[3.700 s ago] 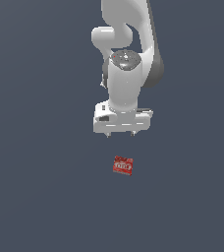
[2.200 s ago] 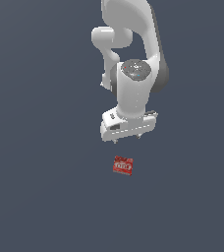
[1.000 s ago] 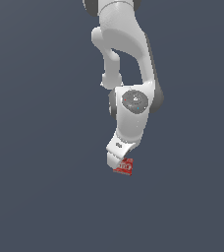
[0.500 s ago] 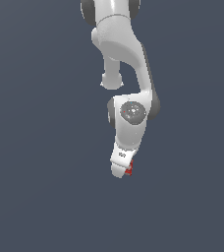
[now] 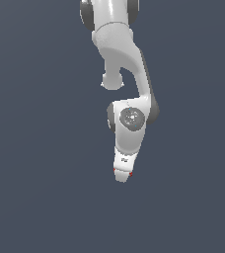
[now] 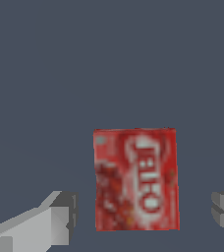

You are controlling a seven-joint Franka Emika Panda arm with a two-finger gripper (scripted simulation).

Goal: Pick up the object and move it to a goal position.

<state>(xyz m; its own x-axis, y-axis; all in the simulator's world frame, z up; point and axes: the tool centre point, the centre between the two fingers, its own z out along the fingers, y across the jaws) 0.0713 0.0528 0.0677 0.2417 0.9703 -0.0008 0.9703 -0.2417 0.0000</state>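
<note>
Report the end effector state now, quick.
End effector: open, holding nothing; its fingers stand on either side of the red box with a gap on each side.

The white arm (image 5: 127,74) hangs straight down the middle of the picture, its round grey joint (image 5: 131,117) facing us. At the bottom the claw (image 5: 123,174) points down at the flat dark grey surface (image 5: 35,197), seen edge-on, so there is no telling whether it is open or shut. Two tiny specks of red peek out at either side of its tip: that is the red block (image 5: 131,174), almost entirely hidden behind the white casing. Nothing shows whether claw and block are touching.
</note>
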